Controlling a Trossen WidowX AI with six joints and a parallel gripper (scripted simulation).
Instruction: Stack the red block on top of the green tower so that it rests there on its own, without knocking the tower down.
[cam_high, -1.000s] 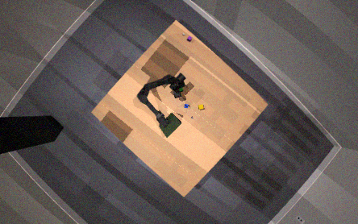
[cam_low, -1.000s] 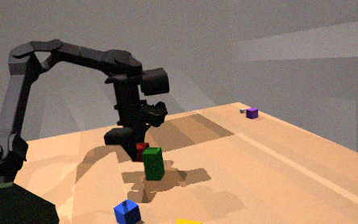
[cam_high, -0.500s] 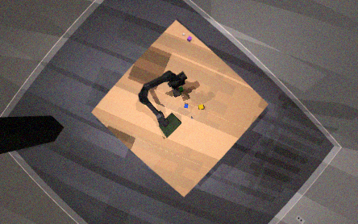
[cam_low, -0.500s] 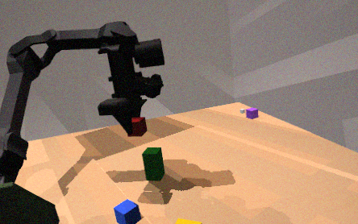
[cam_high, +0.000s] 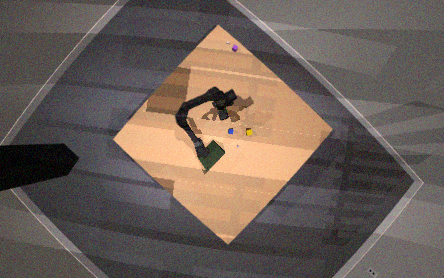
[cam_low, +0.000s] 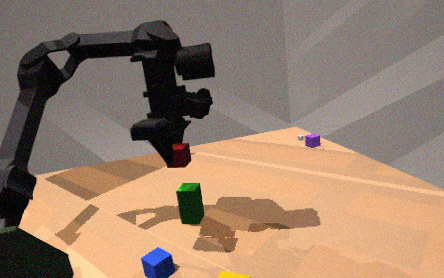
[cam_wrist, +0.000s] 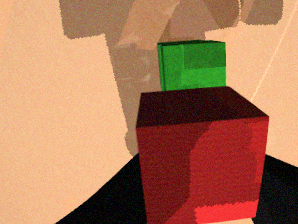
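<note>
Gripper (cam_low: 172, 150) clamped on red block (cam_low: 179, 154), airborne at 12 o'clock above upright green tower (cam_low: 190, 203). Pick done; align, lower, release left.

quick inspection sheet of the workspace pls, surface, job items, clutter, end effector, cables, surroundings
surface: tan wooden table top, with darker patches and the arm's shadow across it
job's things: red block held in the air, higher than the green tower and apart from it; the tower stands upright on the table
clutter: blue block and yellow block near the tower; purple block by the far corner, with a tiny pale thing beside it
end effector: end effector shut on the red block, pointing down
cables: nothing seen
surroundings: grey striped walls and floor around the table; a dark shape at the left edge of the top view, cannot tell what it is
</note>
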